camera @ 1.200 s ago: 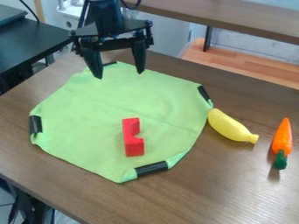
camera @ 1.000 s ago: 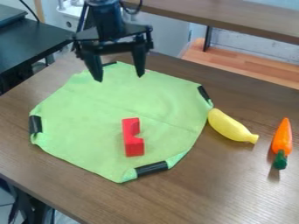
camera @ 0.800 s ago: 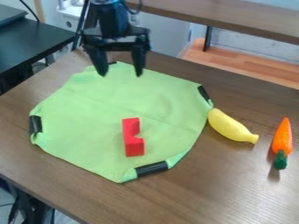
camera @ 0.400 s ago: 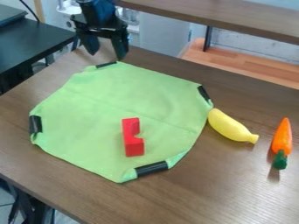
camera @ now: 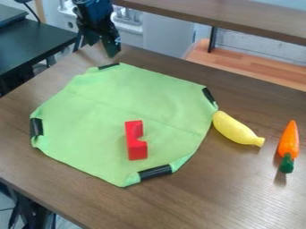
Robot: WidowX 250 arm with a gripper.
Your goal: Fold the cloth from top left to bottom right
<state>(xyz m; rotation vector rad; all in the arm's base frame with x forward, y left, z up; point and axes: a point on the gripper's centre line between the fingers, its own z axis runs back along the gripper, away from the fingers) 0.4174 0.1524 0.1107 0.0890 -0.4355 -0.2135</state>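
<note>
While the arm (camera: 92, 10) slants down from the top edge, the tool (camera: 101, 50) hangs askew near the far corner of the green cloth (camera: 101, 103), fingers parted, holding nothing.

Black robot arm (camera: 94, 11) — bluish sheen up top, blocky joints

Red block (camera: 137, 150) obstructing cloth (camera: 90, 112), gap between banana (camera: 233, 128) and carrot (camera: 289, 142), clearance under hand (camera: 101, 49) uncertain

slanted camera view down onto tabletop (camera: 251, 197), from above its near side, whole green cloth (camera: 101, 107) in frame
</note>
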